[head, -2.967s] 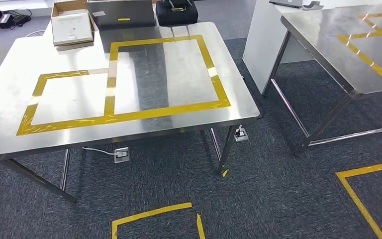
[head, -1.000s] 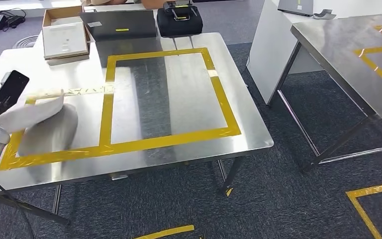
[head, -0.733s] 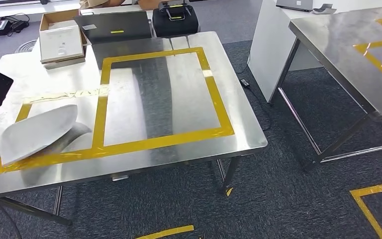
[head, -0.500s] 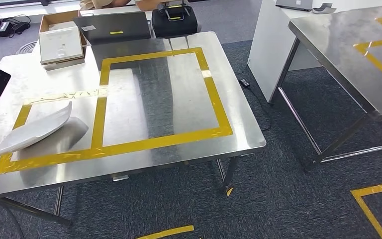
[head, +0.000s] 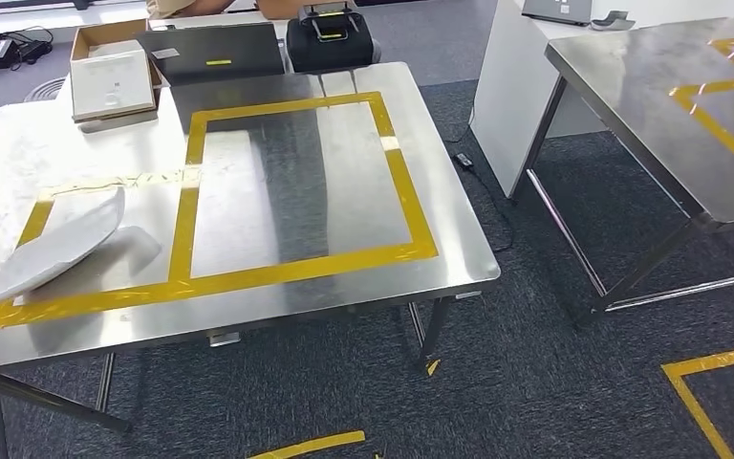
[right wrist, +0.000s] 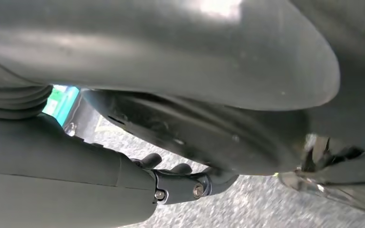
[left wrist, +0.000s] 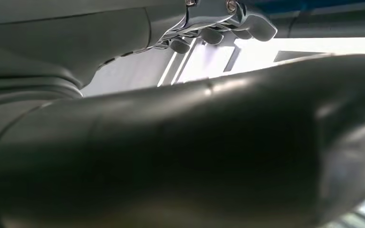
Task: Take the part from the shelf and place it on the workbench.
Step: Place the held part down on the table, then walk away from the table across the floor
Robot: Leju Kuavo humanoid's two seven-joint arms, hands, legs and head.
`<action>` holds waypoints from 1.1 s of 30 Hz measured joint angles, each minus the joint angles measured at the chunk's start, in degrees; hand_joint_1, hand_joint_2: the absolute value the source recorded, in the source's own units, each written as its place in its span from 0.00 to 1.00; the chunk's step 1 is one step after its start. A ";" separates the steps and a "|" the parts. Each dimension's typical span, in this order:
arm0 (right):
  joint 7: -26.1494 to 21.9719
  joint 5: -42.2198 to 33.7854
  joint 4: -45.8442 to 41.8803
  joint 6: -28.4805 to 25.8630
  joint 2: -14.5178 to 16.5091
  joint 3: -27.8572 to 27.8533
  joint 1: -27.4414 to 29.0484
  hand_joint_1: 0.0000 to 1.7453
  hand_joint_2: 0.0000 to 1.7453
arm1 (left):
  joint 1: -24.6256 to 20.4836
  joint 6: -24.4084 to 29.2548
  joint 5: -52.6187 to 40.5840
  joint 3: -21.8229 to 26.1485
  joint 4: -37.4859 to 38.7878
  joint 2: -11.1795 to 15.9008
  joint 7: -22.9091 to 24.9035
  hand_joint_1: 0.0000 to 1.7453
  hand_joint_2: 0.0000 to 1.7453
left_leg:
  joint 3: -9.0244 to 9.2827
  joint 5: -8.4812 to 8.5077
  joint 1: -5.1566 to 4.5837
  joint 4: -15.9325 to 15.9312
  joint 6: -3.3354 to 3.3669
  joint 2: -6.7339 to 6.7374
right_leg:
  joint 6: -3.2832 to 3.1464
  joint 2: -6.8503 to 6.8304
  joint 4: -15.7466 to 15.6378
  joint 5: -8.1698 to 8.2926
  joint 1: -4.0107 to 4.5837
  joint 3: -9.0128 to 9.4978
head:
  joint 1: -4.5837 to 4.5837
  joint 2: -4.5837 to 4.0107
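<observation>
head view: the part (head: 53, 247), a white curved shell, lies on the steel workbench (head: 248, 306) at about 9 o'clock of the field, inside the smaller yellow tape rectangle (head: 91, 298), its low end reaching the rectangle's near left corner; a pale reflection of it shows on the metal just beside it. no hand of mine touches it in this view. the larger yellow tape rectangle (head: 397, 182) adjoins the small one toward 3 o'clock. at the far edge of the workbench, toward 11 and 12 o'clock, stand an open cardboard box (head: 110, 72) with a white sheet in it, a dark laptop (head: 215, 53) and a black case (head: 330, 38). a second steel table (head: 688, 124) with its own yellow tape stands well apart at 2 o'clock, across dark carpet (head: 535, 363) marked with more yellow tape.

left wrist view: my left hand (left wrist: 218, 28) shows its dark fingertips (left wrist: 259, 26) curled beyond a broad grey rounded surface that fills most of the field; i cannot tell whether the hand is wide, narrow or holding anything.

right wrist view: my right hand (right wrist: 180, 180) shows dark fingers (right wrist: 149, 160) curled under a large grey curved body, with speckled carpet behind; whether it holds anything i cannot tell.
</observation>
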 joint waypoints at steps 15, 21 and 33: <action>0.46 -0.68 -0.01 0.00 0.52 -0.61 -0.57 0.00 0.00 | -5.86 1.57 -1.89 -4.00 -3.11 -2.07 -3.70 0.00 0.00 | -0.97 -9.76 -3.23 13.72 1.50 -0.76 | -5.57 0.45 -3.12 5.58 2.64 -3.99 | -0.39 0.00; -0.48 -0.28 -0.01 -0.08 0.66 -0.63 -0.64 0.00 0.00 | -5.39 2.97 0.01 -4.57 -5.49 -1.54 -5.39 0.00 0.00 | 4.85 -7.96 -4.75 3.33 3.26 -0.30 | -4.08 0.43 -3.99 8.15 3.00 -4.72 | -0.64 0.00; -0.95 -0.09 -0.02 -0.37 0.40 -0.69 -0.84 0.00 0.00 | -3.73 3.93 0.42 -4.76 -7.03 -0.92 -4.93 0.00 0.00 | -2.12 -0.80 -4.10 3.01 3.15 -0.09 | -3.73 0.20 -3.22 -0.11 3.10 3.69 | -0.42 0.00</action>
